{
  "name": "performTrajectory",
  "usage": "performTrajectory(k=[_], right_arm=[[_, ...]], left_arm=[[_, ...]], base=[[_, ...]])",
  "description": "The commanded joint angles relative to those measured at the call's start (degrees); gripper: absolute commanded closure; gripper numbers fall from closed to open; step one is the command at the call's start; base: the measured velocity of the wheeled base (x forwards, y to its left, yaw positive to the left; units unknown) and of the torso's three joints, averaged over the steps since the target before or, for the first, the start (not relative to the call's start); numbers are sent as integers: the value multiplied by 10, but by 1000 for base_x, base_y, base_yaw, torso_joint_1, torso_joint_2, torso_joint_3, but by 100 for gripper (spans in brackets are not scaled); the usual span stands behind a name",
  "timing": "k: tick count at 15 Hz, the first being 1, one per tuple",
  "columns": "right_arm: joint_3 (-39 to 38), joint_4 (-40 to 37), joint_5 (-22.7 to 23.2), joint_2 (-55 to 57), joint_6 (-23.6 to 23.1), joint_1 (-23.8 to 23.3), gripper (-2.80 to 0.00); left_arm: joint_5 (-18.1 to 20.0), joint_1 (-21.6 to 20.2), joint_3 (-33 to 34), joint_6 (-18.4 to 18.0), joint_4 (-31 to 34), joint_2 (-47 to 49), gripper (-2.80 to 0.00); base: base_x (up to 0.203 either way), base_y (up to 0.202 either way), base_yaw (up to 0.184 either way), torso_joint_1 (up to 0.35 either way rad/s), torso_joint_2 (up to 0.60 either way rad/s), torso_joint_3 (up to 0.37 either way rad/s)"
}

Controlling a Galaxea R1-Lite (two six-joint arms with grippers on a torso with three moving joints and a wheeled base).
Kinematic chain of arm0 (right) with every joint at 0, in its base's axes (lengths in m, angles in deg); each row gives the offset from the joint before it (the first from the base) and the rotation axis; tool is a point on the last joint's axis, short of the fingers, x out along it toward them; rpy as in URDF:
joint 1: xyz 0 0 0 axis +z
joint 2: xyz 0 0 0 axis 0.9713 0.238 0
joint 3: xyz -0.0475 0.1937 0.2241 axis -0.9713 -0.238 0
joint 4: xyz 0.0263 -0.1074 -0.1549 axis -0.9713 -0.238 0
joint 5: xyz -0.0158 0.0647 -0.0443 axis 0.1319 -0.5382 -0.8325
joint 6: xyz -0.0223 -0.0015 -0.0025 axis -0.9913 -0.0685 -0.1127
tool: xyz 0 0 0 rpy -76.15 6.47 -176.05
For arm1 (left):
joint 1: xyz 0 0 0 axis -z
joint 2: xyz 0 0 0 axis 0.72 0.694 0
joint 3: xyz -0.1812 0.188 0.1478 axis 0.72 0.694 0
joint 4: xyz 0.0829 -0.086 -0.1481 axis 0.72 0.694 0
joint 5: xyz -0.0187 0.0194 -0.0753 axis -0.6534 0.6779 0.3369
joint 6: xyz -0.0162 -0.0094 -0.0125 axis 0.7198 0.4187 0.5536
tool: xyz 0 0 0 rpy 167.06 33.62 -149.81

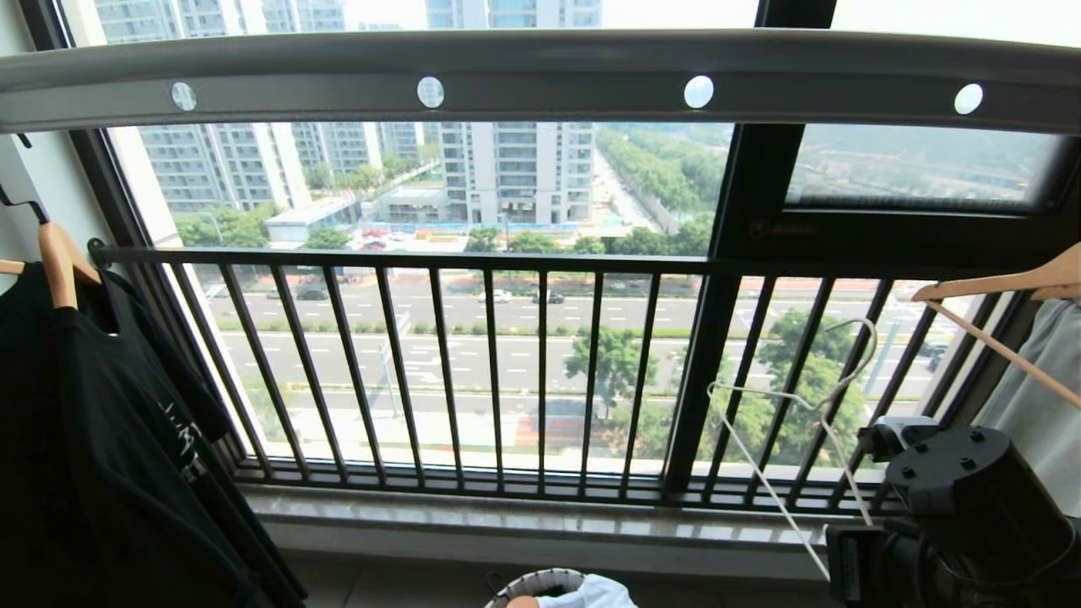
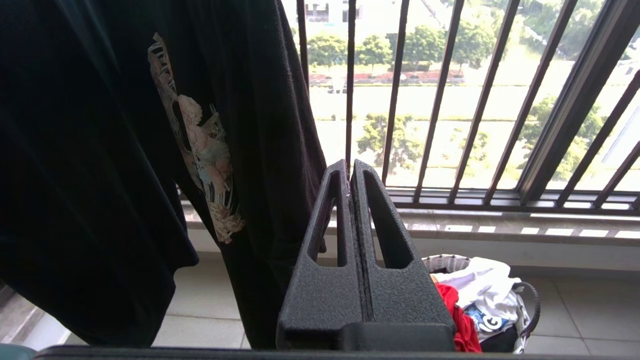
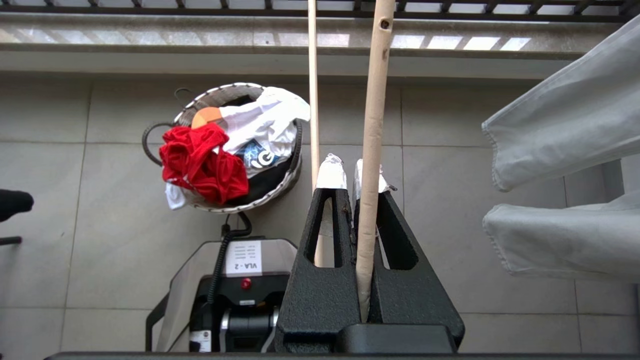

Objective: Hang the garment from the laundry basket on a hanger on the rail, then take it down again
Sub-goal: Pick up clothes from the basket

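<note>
Head view: our right gripper holds the hanger well below the rail.

Left wrist view: left gripper idle, fingers closed on nothing.

Right wrist view: fingers pinch the hanger upright; the garment lies in the laundry basket on the floor below.

Wide open stretch along the rail through the middle, only the window railing behind. Black shirt crowding the left end, wooden hanger with pale cloth blocking the right. Bare tile around the laundry basket below.
</note>
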Motion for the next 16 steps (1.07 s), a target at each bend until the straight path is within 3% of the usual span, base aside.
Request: performTrajectory(k=[1,16], right_arm=[[0,0,-2,-1,2,0,0],[-12,0,-12,-5,-3,0,0]], left_arm=[[0,0,0,0,0,1,0],[0,0,0,0,0,1,0]], base=[[0,0,0,-81,162,82],[0,0,0,-97,212,110]])
